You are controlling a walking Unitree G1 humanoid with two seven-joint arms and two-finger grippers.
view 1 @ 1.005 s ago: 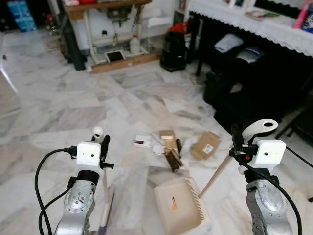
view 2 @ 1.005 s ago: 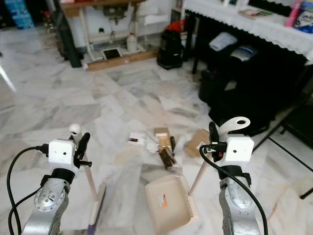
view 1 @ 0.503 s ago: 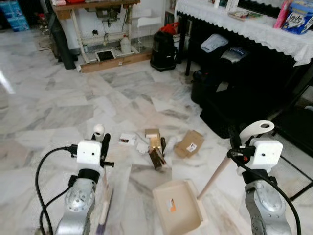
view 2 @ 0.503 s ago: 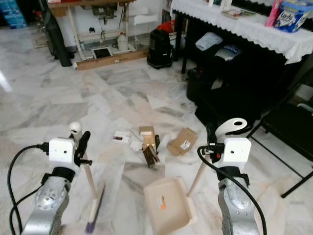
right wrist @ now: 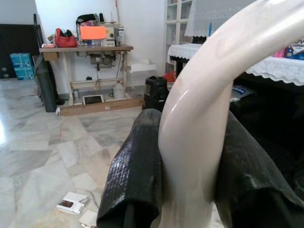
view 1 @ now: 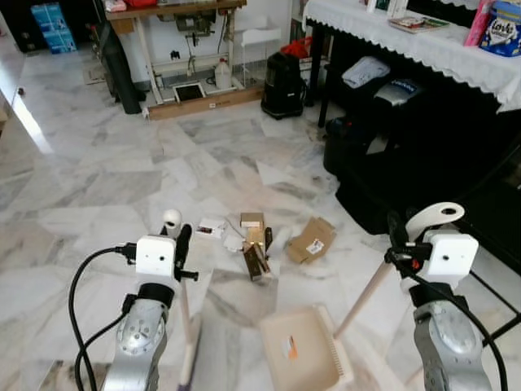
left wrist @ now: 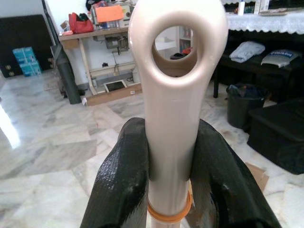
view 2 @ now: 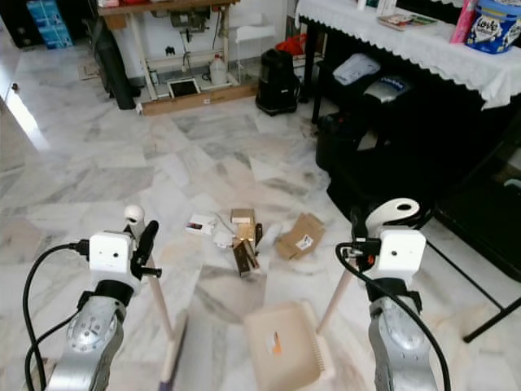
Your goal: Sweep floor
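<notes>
My left gripper (view 1: 178, 244) is shut on the cream broom handle (left wrist: 173, 71), held upright, with the broom head (view 1: 191, 362) on the marble floor in front of me. My right gripper (view 1: 397, 244) is shut on the curved cream handle (right wrist: 204, 118) of the beige dustpan (view 1: 308, 349), which rests on the floor between the arms. Beyond the dustpan lies the litter: a flattened cardboard box (view 1: 312, 240), two small brown boxes (view 1: 254, 254) and a white card (view 1: 212, 228).
A black table with a white lace cloth (view 1: 423, 41) runs along the right, with dark bags (view 1: 383, 147) beneath it. A black bin (view 1: 283, 85) and a workbench (view 1: 175, 12) stand at the back. A thin black frame (view 1: 496, 293) crosses the floor at right.
The whole picture has shifted as the camera moved. Both grippers keep their holds, and broom and dustpan stay in about the same place before me.
</notes>
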